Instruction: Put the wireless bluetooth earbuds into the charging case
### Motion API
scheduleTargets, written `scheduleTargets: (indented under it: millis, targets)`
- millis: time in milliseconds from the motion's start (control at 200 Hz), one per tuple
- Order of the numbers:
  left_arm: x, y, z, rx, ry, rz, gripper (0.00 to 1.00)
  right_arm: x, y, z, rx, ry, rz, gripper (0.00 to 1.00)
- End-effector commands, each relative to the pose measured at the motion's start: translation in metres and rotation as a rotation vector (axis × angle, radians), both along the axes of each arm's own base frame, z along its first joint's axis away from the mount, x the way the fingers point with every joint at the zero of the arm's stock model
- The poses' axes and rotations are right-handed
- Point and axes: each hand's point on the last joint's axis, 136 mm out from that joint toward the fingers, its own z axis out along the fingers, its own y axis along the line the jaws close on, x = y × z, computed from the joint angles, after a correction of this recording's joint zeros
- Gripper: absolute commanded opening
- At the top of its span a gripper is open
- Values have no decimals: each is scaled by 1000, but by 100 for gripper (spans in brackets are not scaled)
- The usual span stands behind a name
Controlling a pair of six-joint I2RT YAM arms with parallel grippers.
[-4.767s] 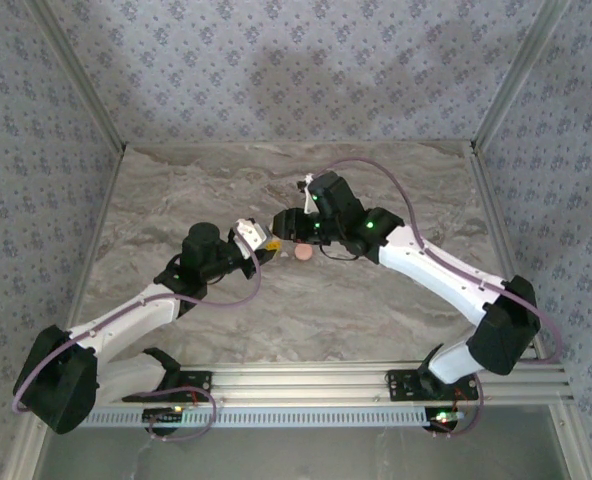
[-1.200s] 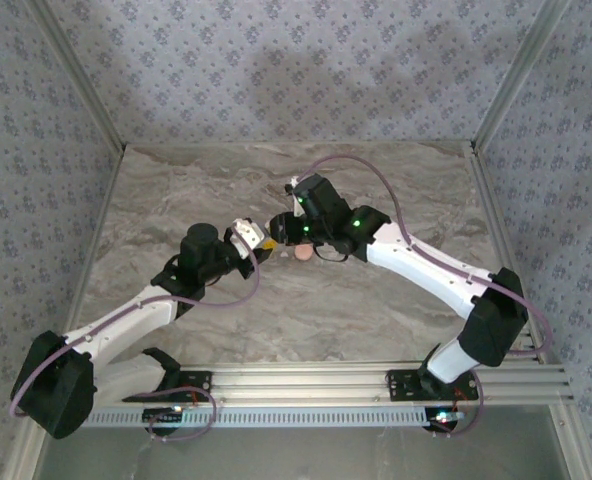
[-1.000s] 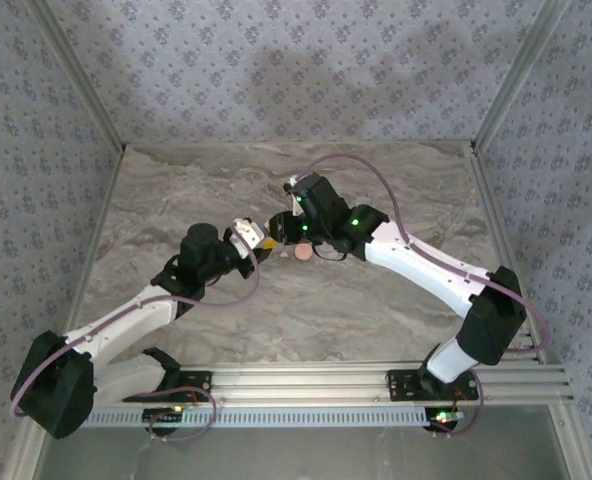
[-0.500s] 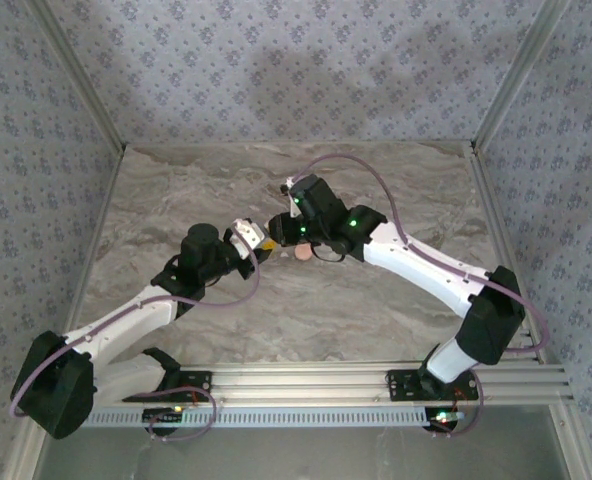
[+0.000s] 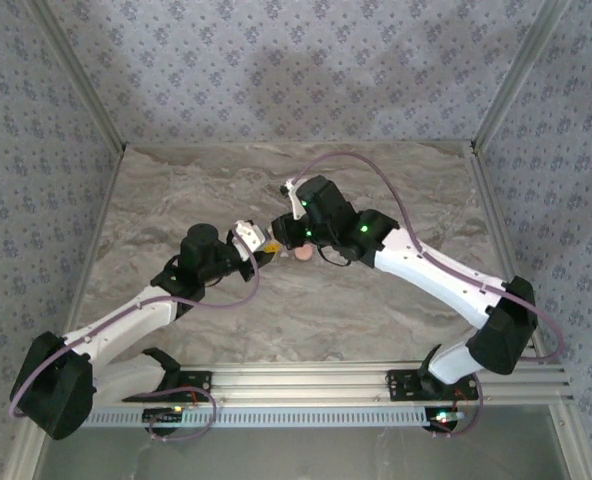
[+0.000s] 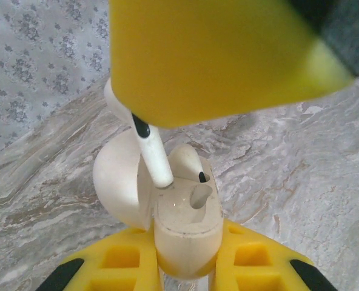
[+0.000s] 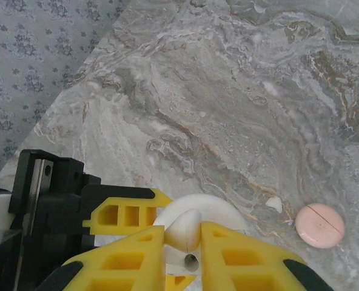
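Left gripper (image 6: 188,262): yellow jaws clamped on the lower body of the charging case (image 6: 187,233), held upright, its lid (image 6: 120,182) standing open to the left in the left wrist view. Right gripper (image 7: 183,242): yellow jaws clamped on one earbud (image 7: 184,229), its white bulb showing between the pads. In the left wrist view the earbud's white stem points down, tip at the case's open top just beside the lid; whether it touches cannot be told. Second earbud (image 6: 188,162): pale rounded piece with a dark spot, seated at the far side of the case top, an open socket just beside it. Pink puck (image 7: 319,225): flat on the table (image 5: 406,190), near the two grippers but apart from them, with a small white chip (image 7: 275,204) just beside it. Position: both grippers meet above the table's middle, well apart from every edge. Bounds: patterned walls (image 5: 296,70) at the left, far and right edges; aluminium rail (image 5: 376,380) along the near edge. Open marble lies on all sides of the meeting point, widest toward the far corners.
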Motion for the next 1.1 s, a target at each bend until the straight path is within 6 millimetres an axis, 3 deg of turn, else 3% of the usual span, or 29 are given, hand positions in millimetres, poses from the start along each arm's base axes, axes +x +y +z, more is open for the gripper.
scheduleTargets:
  millis: [0, 1094]
  targets:
    - [-9, -5, 21, -57, -37, -47, 13, -2, -4, 12, -12, -76, 28, 20]
    - [-3, 1, 38, -166, -24, -33, 13, -12, -9, 15, -21, -123, 87, 20]
